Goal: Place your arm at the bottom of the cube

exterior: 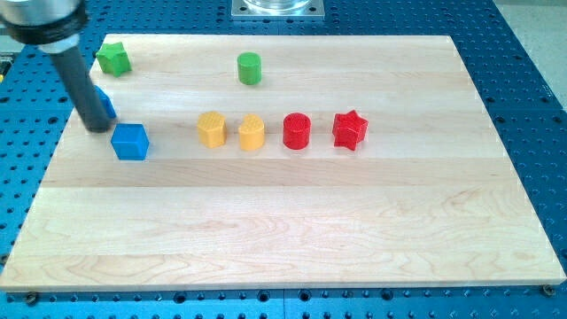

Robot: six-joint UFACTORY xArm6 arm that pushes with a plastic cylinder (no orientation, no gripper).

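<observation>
A blue cube [130,141] sits on the wooden board [292,230] at the view's left. My dark rod comes down from the view's top left, and my tip [94,127] rests on the board just left of and slightly above the cube, a small gap apart. A second blue block [105,104] is partly hidden behind the rod, so its shape is unclear.
A green star-like block [113,58] lies at the top left and a green cylinder [250,68] at the top middle. A row holds two yellow blocks [212,128] [252,133], a red cylinder [297,131] and a red star [349,129].
</observation>
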